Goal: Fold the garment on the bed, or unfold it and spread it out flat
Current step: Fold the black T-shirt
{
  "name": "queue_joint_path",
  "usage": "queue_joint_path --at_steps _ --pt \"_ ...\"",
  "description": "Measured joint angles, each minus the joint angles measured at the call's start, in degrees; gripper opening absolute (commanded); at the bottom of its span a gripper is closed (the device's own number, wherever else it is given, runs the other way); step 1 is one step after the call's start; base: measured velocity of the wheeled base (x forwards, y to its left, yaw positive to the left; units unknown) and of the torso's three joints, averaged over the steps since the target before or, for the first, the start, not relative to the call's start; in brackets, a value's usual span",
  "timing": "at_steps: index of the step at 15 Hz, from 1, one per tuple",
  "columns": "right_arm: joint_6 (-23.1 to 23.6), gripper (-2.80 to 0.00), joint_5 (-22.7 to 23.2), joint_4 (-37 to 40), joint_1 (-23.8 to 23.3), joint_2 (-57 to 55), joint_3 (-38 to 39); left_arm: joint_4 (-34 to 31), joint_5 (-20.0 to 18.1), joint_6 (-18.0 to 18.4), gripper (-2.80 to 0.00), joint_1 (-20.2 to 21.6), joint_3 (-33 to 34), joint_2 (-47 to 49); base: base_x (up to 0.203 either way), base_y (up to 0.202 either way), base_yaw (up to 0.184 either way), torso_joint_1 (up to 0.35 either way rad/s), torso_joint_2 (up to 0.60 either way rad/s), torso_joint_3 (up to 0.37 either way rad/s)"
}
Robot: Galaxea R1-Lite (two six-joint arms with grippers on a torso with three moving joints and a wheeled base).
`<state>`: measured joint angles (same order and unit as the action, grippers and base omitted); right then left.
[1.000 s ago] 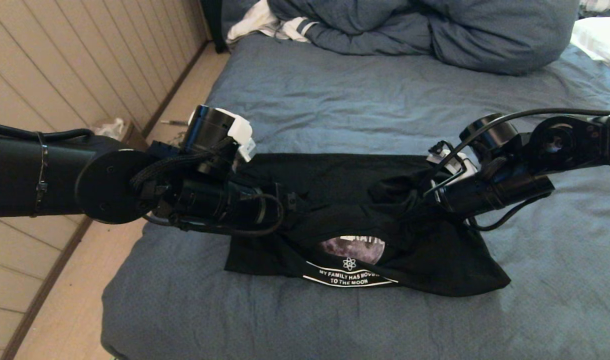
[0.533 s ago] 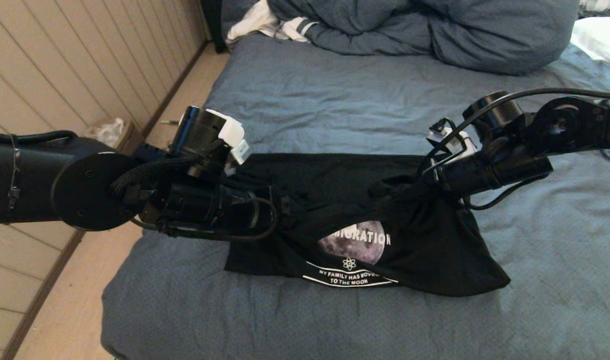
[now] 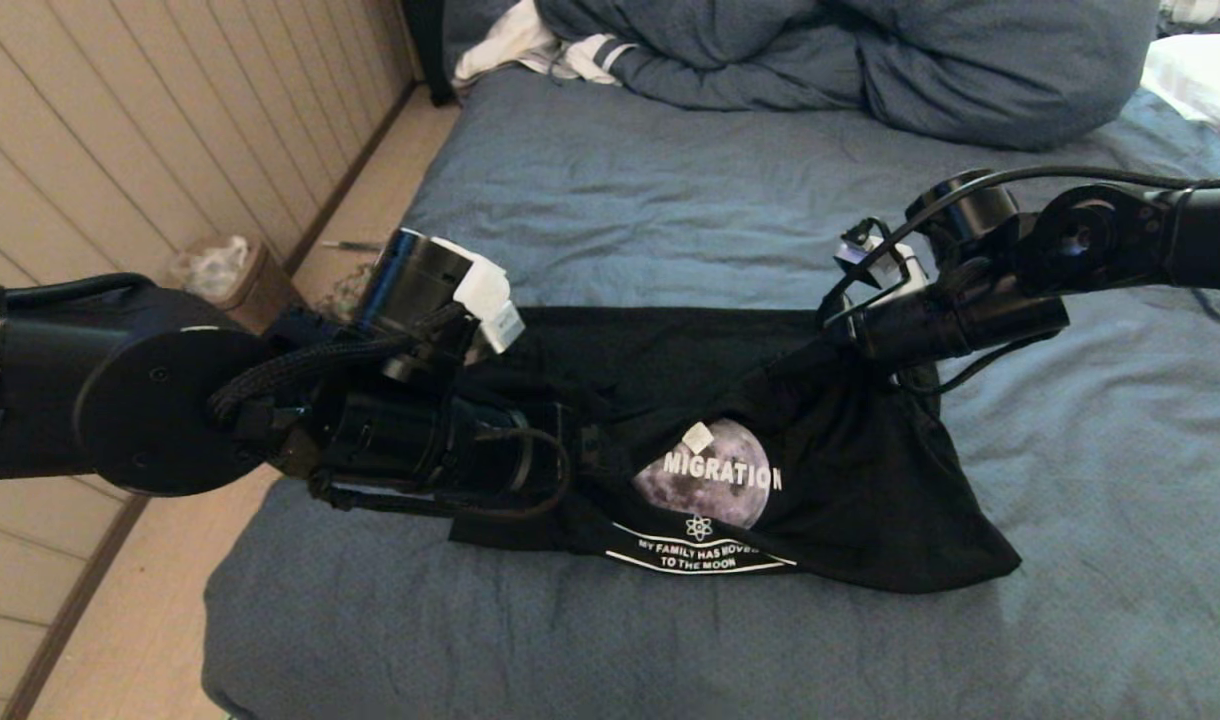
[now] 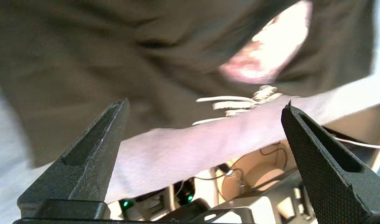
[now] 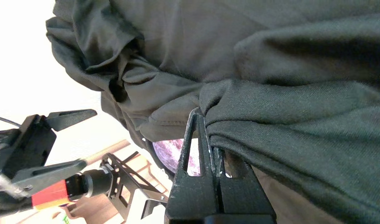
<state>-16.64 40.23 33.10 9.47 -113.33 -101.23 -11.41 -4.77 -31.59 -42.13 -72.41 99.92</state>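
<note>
My right gripper (image 5: 208, 130) is clamped shut on a bunched fold of the thin black short-sleeved T-shirt with the round moon print (image 3: 730, 470), holding that fold raised above the wide mattress in wrinkled blue-grey fabric (image 3: 670, 220). The raised cloth forms a tent; below it the print and the white lettering are exposed.

My left gripper (image 4: 205, 124) stands fully spread and holds nothing. It sits low at the shirt's left side, pointing toward the shirt, with black cloth just ahead of its fingers (image 4: 96, 137).

The shirt lies near the foot edge of the bed, towards its left side. Its far hem lies straight across the bed and its near-right corner (image 3: 1000, 575) rests flat. A bunched blue-grey duvet (image 3: 870, 60) lies at the head end, well apart.

Risk assessment:
- The grip takes only a narrow pinch of thin fabric. Further lifting may pull the fold free, dropping it in a heap.
- The pinch may include more than one layer, so the shirt could rise as a lump instead of opening.
- The left gripper may catch the bedcover with the shirt if it closes low.

Change from one second ago: the right gripper has moved up and back, drawing the cloth off the print; "MIGRATION" now reads in full. The left gripper remains spread.
</note>
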Motion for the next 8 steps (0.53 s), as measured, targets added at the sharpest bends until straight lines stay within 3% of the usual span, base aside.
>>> queue_joint_path --at_steps 3,8 --pt "0.1 -2.80 0.6 -0.1 0.0 -0.6 -0.8 -1.5 0.1 -1.0 0.00 -0.7 -6.4 4.1 0.000 0.000 0.000 0.000 0.00 0.000" --pt "0.6 -2.80 2.5 -0.2 -0.2 -1.1 -2.0 -2.6 0.1 -1.5 0.00 2.6 -12.6 11.7 0.000 0.000 0.000 0.000 0.00 0.000"
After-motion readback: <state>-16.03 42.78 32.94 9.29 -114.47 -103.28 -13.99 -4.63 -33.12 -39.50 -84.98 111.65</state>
